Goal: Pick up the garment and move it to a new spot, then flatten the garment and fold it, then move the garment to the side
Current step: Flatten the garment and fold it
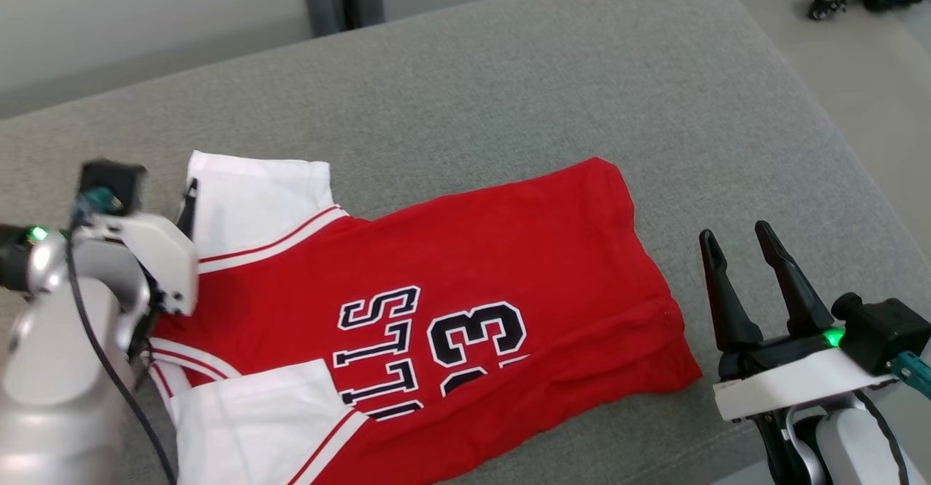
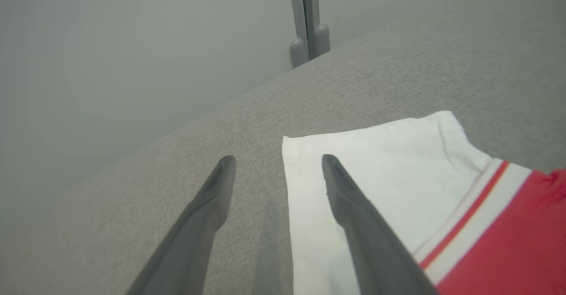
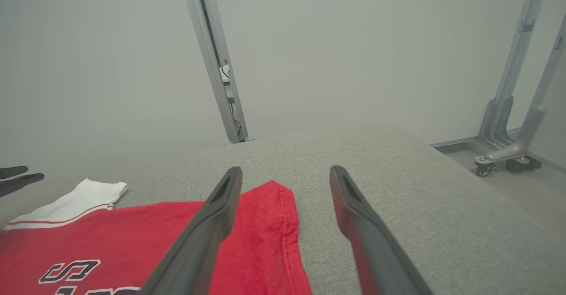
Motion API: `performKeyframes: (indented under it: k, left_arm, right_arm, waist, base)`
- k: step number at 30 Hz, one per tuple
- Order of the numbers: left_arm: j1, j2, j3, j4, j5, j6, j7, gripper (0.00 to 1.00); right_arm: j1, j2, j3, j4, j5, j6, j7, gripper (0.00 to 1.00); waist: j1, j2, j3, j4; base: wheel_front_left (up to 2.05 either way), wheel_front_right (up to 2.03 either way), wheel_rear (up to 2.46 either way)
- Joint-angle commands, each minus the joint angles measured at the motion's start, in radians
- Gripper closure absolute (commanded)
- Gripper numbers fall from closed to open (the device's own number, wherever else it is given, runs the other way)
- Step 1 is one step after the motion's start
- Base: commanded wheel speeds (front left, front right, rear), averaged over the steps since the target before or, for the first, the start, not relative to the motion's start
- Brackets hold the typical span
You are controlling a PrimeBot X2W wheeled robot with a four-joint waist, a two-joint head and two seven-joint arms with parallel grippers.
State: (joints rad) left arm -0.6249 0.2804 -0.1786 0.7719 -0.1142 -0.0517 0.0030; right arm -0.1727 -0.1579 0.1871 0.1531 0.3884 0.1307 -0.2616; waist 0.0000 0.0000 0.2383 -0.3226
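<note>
Currently: red-and-white shirt point(image 1: 465, 281), lying flat on grey cushion point(image 1: 509, 85), lettering up.
Left gripper point(image 2: 278, 158) at its 9 o'clock, straddling white sleeve point(image 2: 389, 162) edge; right gripper point(image 1: 735, 232) at 3 o'clock beside hem; both spread wide, empty. Risk: single-layer pinch bunches the cloth.

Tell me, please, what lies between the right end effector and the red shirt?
Just a narrow strip of bare grey cushion, as the head view shows; the right end effector stands open beside the hem of the shirt.
</note>
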Motion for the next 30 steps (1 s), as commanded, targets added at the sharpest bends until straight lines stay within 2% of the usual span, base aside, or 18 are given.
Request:
performKeyframes:
  k: [1, 7, 15, 22, 27, 28, 29, 30]
  left_arm:
    - [-0.05, 0.032, -0.002, 0.02, 0.003, -0.019, 0.029, 0.0]
    - [-0.179, 0.089, -0.02, 0.078, -0.045, -0.069, 0.166, 0.0]
    - [-0.287, 0.124, -0.087, 0.12, -0.116, -0.078, 0.306, 0.0]
    - [-0.311, 0.17, -0.203, 0.105, -0.204, -0.077, 0.347, 0.0]
    - [-0.313, 0.18, -0.257, 0.103, -0.244, -0.077, 0.357, 0.0]
    - [-0.314, 0.182, -0.269, 0.101, -0.255, -0.077, 0.359, 0.2]
    - [-0.314, 0.184, -0.282, 0.099, -0.271, -0.078, 0.364, 0.59]
    - [-0.315, 0.186, -0.293, 0.096, -0.285, -0.077, 0.368, 0.75]
  right_arm:
    - [-0.022, 0.009, 0.001, -0.003, 0.007, 0.0, -0.005, 0.0]
    - [-0.056, 0.033, 0.01, -0.014, -0.002, 0.0, -0.005, 0.0]
    - [-0.087, 0.061, 0.025, -0.016, 0.011, 0.0, -0.005, 0.0]
    - [-0.097, 0.071, 0.024, -0.008, 0.016, 0.0, -0.005, 0.0]
    - [-0.098, 0.073, 0.022, -0.003, 0.017, 0.0, -0.005, 0.0]
    - [-0.098, 0.073, 0.021, -0.001, 0.017, 0.0, -0.005, 0.0]
    - [-0.098, 0.073, 0.021, 0.0, 0.017, 0.0, -0.005, 0.0]
    - [-0.099, 0.073, 0.021, 0.002, 0.017, 0.0, -0.005, 0.0]
  waist:
    - [0.0, 0.0, 0.04, -0.037]
    - [0.0, 0.0, 0.09, -0.061]
    - [0.0, 0.0, 0.147, -0.076]
    - [0.0, 0.0, 0.17, -0.088]
    - [0.0, 0.0, 0.175, -0.09]
    - [0.0, 0.0, 0.176, -0.09]
    - [0.0, 0.0, 0.177, -0.09]
    - [0.0, 0.0, 0.177, -0.089]
  base:
    - [0.0, 0.0, 0.0]
    - [0.0, 0.0, 0.0]
    - [0.0, 0.0, 0.0]
    - [0.0, 0.0, 0.0]
    - [0.0, 0.0, 0.0]
    - [0.0, 0.0, 0.0]
    - [0.0, 0.0, 0.0]
    - [0.0, 0.0, 0.0]
